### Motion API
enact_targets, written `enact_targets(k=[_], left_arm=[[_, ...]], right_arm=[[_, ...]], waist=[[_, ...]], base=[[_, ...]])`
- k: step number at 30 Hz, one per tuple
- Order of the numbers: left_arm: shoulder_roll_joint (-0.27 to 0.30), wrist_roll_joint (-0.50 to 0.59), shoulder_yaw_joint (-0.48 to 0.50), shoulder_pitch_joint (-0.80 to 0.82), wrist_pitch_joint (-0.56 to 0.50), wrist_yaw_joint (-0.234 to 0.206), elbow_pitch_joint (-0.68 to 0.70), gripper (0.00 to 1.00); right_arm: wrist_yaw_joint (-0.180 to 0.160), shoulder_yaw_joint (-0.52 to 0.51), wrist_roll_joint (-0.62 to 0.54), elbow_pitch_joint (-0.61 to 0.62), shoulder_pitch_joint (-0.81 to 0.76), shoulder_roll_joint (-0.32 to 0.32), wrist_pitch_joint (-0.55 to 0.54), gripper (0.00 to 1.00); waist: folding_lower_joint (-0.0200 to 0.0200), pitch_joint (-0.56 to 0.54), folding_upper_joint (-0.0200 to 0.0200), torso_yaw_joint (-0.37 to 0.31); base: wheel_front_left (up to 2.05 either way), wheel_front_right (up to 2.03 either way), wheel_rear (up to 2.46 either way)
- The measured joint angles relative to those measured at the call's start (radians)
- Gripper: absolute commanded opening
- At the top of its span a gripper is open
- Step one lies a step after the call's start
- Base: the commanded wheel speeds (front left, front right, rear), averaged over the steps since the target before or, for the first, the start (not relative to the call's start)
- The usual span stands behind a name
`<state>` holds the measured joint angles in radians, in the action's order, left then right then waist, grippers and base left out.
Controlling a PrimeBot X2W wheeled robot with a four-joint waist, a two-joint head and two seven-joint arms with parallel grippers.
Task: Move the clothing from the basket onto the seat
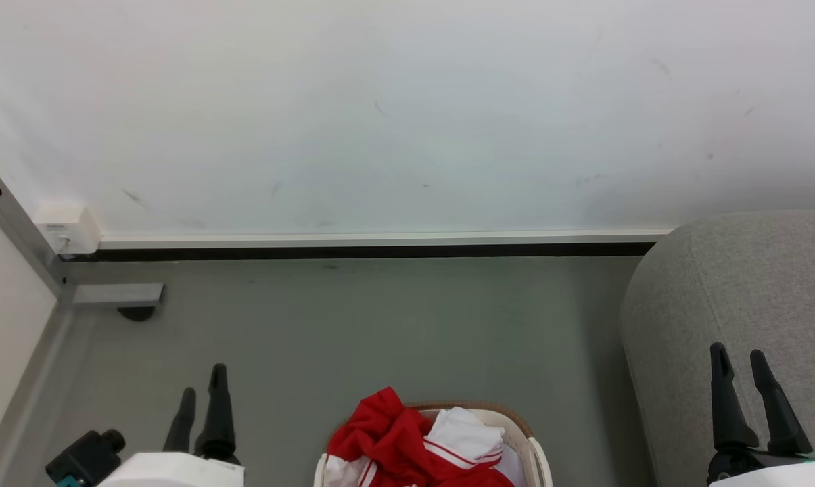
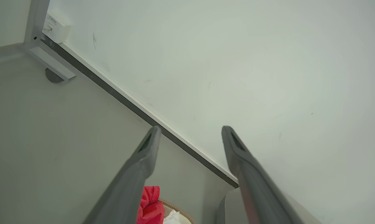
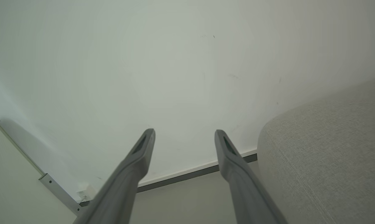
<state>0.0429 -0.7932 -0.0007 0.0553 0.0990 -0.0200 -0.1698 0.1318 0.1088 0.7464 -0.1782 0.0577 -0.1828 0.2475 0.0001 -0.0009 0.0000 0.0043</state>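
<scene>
Presently the clothing point(image 1: 393, 436) lies heaped in the basket point(image 1: 537, 452), red folds piled high on the basket's left side and a white panel with striped trim towards its right. The heap stands above the tan rim. The bottom edge of the head view cuts off both heap and basket, so the long axis of neither can be stated.

The basket stands on the floor point(image 1: 353, 325) between the two arms, with the seat point(image 1: 738, 284) just beside it on the robot's right and apart from it.

The left gripper point(image 1: 204, 382) hangs over bare floor on the basket's left, fingers spread and holding nothing. From it the red heap lies to its right and back towards the robot's body. In the left wrist view the red cloth shows low between the fingers, well beneath the line they point along, which runs to the wall point(image 1: 407, 115).

The right gripper point(image 1: 738, 353) is likewise spread and empty, and shows against the seat's rounded end.

Judgement: the left arm is the nearer to the red mound, and the right arm the nearer to the seat. A pick by the left arm calls for an inward turn and a downward reach.
</scene>
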Motion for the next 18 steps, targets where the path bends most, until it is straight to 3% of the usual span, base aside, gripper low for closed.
enact_targets(k=[18], left_arm=[[0.0, 0.204, -0.022, -0.006, 0.052, -0.016, 0.002, 1.0]], right_arm=[[0.0, -0.053, -0.272, -0.006, -0.015, 0.042, 0.002, 1.0]], waist=[[0.0, -0.002, 0.0, -0.001]], base=[[0.0, 0.0, 0.0]])
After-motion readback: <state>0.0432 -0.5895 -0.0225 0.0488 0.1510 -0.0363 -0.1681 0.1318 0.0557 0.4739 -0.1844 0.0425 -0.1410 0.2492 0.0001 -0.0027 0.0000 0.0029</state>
